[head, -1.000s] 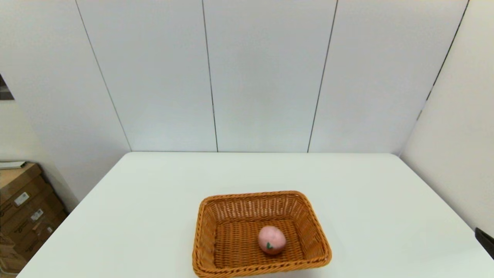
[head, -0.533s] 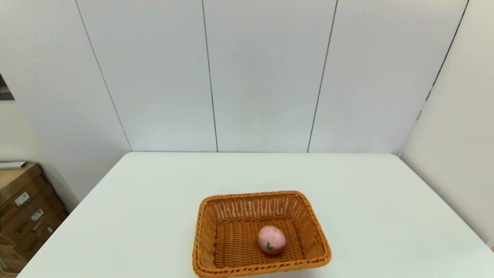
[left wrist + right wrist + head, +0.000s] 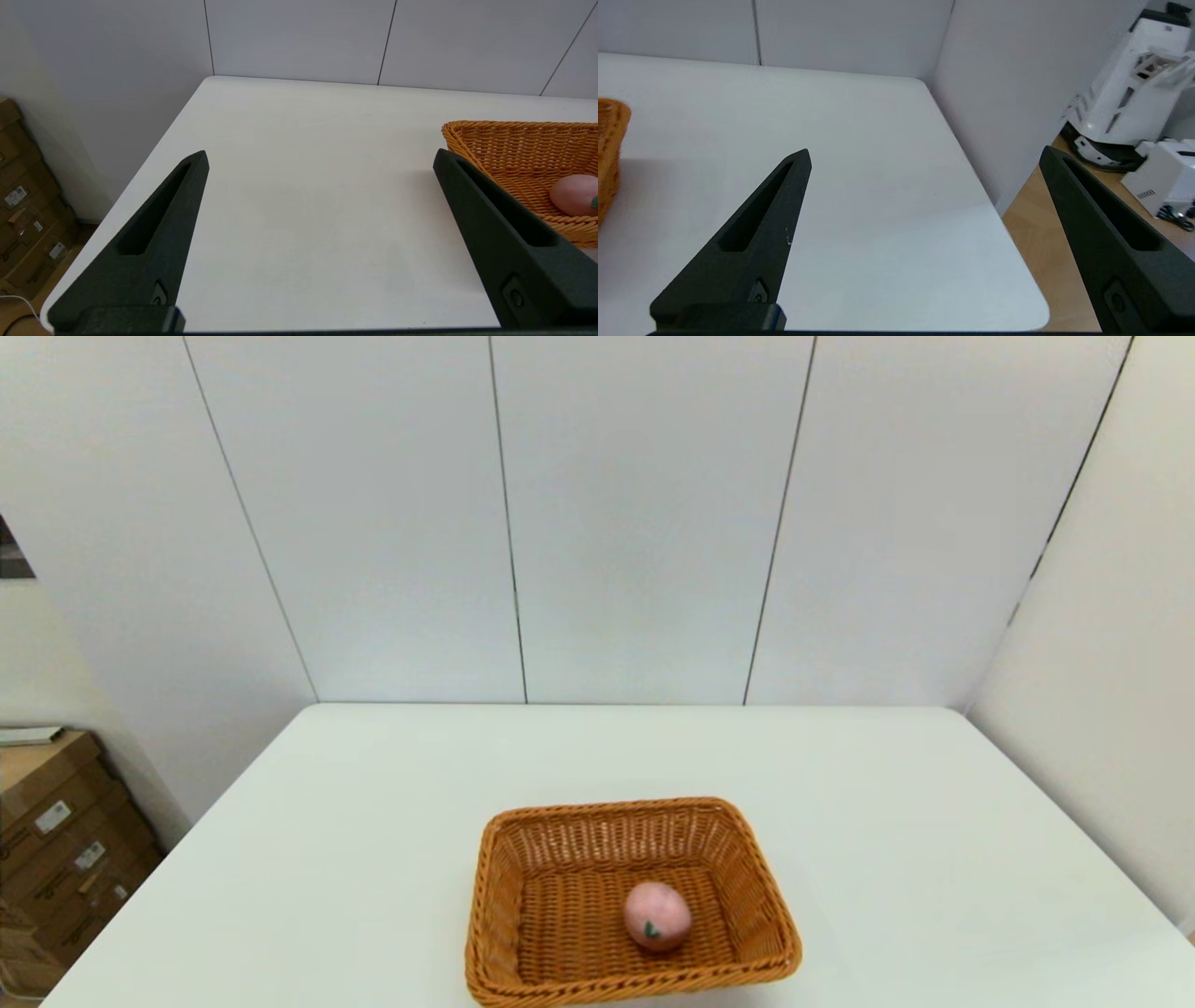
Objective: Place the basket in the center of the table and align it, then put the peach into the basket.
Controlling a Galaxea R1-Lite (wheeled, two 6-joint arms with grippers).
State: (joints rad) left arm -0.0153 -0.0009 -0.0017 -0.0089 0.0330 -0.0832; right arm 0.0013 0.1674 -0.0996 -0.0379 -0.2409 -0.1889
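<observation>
Stacked cardboard boxes (image 3: 56, 840) on the floor, white machine (image 3: 1125, 107), white wall panels (image 3: 635, 513)

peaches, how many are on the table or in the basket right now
1. The small pink toy peach lies inside the orange-brown woven wicker basket, right of its middle, on the white table. Nothing seems hidden.

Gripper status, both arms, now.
Left gripper: open, empty, over the table left of the basket.
Right gripper: open, empty, over the table's right side.
</observation>
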